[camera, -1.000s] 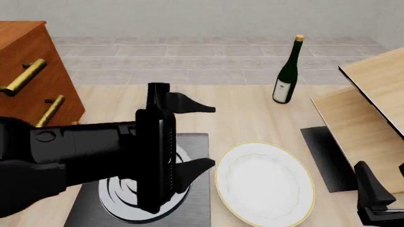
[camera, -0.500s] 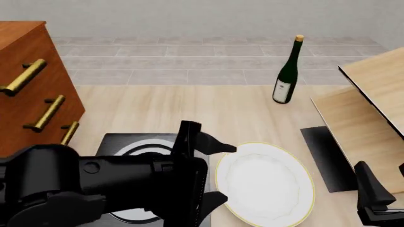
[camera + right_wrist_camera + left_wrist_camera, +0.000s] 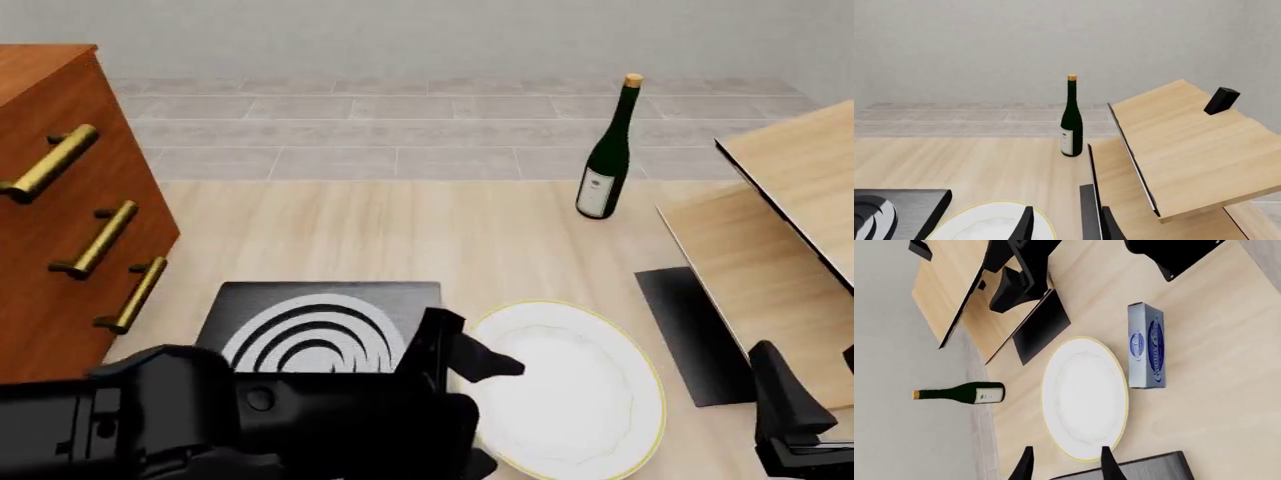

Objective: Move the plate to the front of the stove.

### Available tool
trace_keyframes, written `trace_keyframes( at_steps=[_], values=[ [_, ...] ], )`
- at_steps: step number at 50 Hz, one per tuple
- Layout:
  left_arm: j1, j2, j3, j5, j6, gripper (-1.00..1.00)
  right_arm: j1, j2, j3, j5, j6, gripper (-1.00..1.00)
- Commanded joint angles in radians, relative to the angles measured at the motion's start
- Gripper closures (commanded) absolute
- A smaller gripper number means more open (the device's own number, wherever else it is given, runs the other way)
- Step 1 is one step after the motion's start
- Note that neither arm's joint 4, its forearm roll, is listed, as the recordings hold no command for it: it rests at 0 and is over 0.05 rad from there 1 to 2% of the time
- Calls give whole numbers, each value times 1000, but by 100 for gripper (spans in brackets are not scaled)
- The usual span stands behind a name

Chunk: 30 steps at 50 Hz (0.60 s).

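The white plate (image 3: 574, 395) with a thin gold rim lies on the table just right of the stove (image 3: 320, 325), a black slab with silver rings. My left gripper (image 3: 497, 415) is open at the plate's left edge, one finger on each side of the rim. In the left wrist view the plate (image 3: 1084, 397) fills the middle, its nearest rim between the two fingertips (image 3: 1107, 467) of the left gripper (image 3: 1066, 469). The stove's corner (image 3: 1141, 467) shows beside them. My right gripper (image 3: 801, 410) is open at the front right, away from the plate (image 3: 987, 225).
A green wine bottle (image 3: 607, 160) stands at the back right. A wooden drawer cabinet (image 3: 54, 200) is at the left. Tilted wooden boards (image 3: 787, 220) and a small black mat (image 3: 687, 335) lie right of the plate. A blue box (image 3: 1145, 345) lies beside the plate.
My left arm has dropped and swung toward the near right, from over the stove to the plate's left edge, uncovering the stove. The right arm and the plate have not moved.
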Motion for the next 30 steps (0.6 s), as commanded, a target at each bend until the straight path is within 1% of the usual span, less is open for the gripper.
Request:
trace_keyframes(
  at_steps=[1, 18, 23, 30],
  values=[
    [-18, 40, 9, -27, 1, -100, 0, 0, 0, 0, 0, -100],
    [-47, 97, 9, -62, 4, -100, 0, 0, 0, 0, 0, -100],
    [-51, 123, 25, -87, 14, -100, -1, 0, 0, 0, 0, -100],
    [-60, 148, 22, -102, 8, -100, -1, 0, 0, 0, 0, -100]
  ],
)
